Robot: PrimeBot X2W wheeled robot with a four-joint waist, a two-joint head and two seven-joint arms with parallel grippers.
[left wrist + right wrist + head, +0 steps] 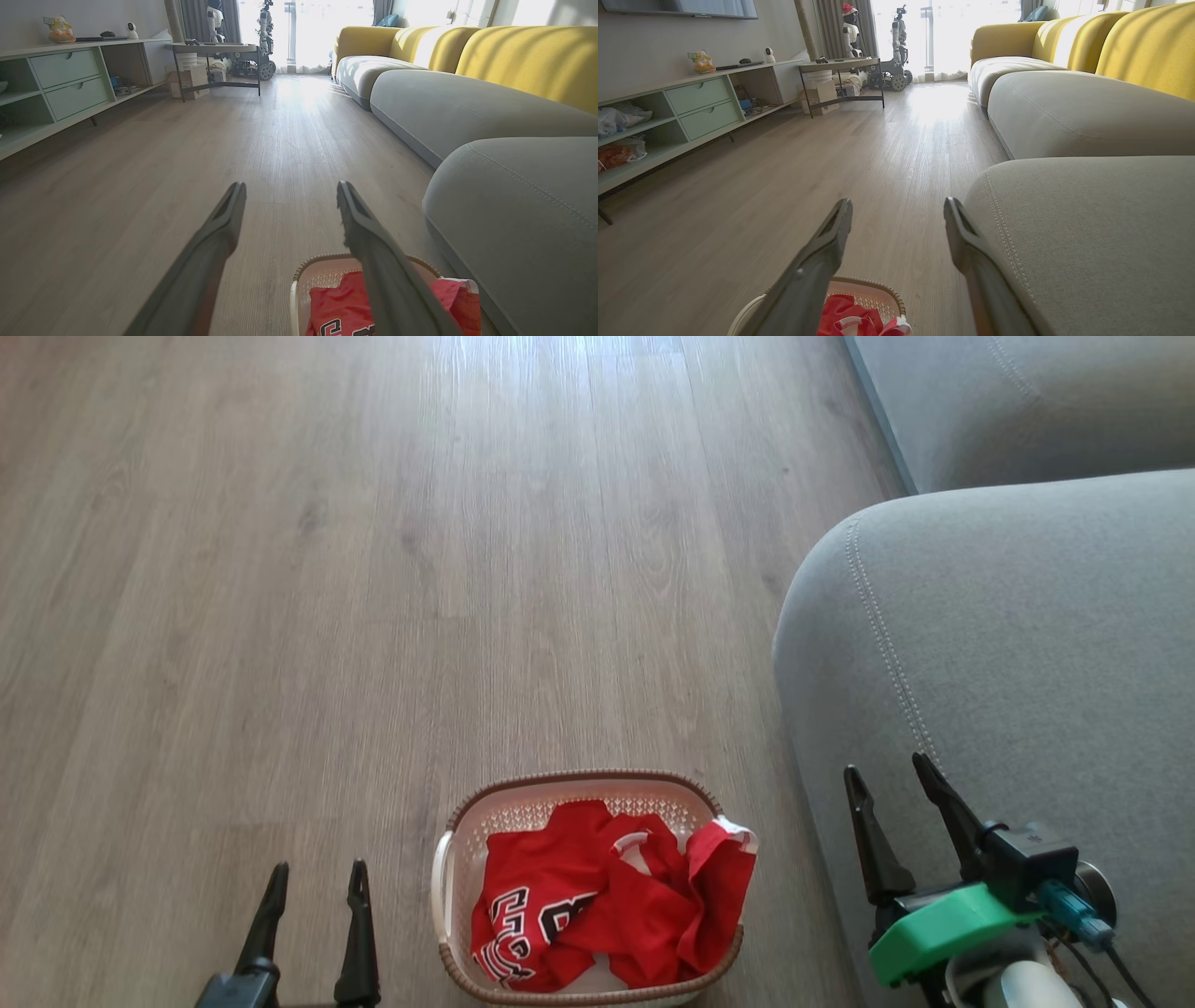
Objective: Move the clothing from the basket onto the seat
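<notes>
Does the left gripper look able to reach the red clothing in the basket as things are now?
Probably yes. The left gripper is open just left of the basket, and the clothing lies uncovered inside, with nothing between them.

Before you, the clothing point(597, 905) lies in the basket point(523, 816) on the floor point(373, 569), the seat point(1008, 644) just right of it.

Matt wood-grain floor point(373, 569), perforated plastic basket point(448, 868), soft red clothing point(597, 905), stitched fabric seat point(1008, 644)
</notes>
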